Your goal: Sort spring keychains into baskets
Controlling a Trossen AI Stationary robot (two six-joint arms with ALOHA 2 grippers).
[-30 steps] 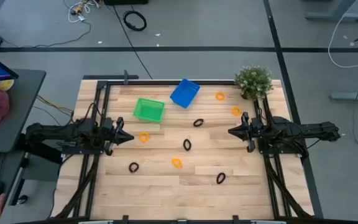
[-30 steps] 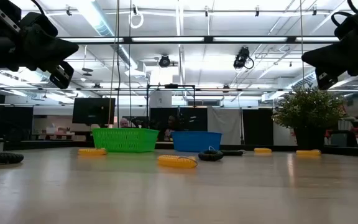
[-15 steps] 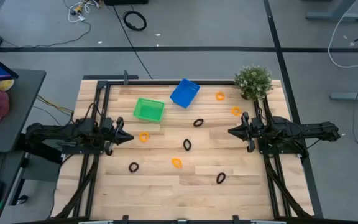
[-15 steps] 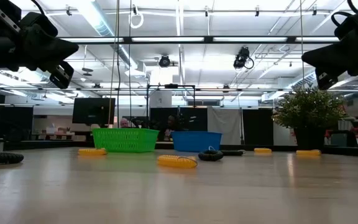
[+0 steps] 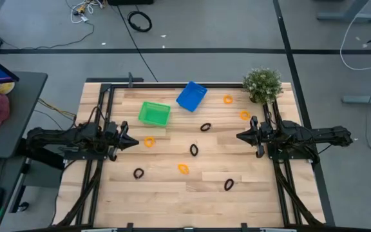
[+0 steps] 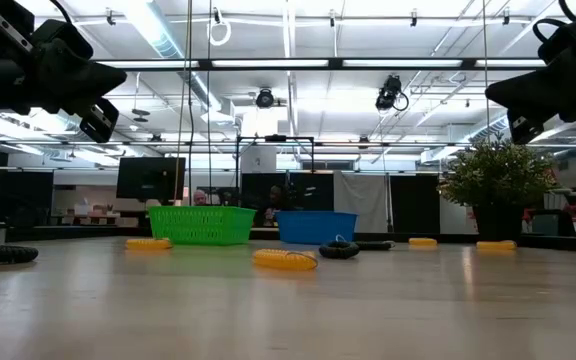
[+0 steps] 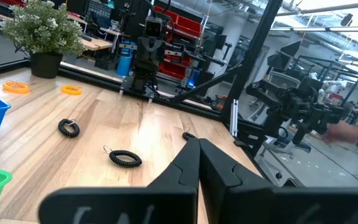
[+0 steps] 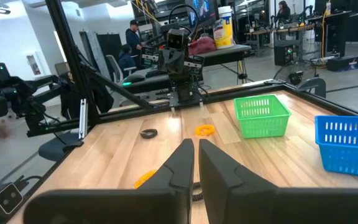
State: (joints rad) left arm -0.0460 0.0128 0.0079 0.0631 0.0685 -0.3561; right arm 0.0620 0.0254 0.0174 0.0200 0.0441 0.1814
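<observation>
Pale matt wood table (image 5: pixel 166 193); latticed plastic green basket (image 8: pixel 261 116).

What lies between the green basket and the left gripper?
In the high view, one orange keychain lies on the wood between the green basket and the left gripper, just off its shut tips.

A potted plant (image 5: pixel 262 85) stands at the table's far right corner; a black cable coil (image 5: pixel 140 21) lies on the floor.

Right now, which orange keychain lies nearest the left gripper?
The orange keychain just below the green basket, right beside the left gripper; the other three orange ones lie farther right.
</observation>
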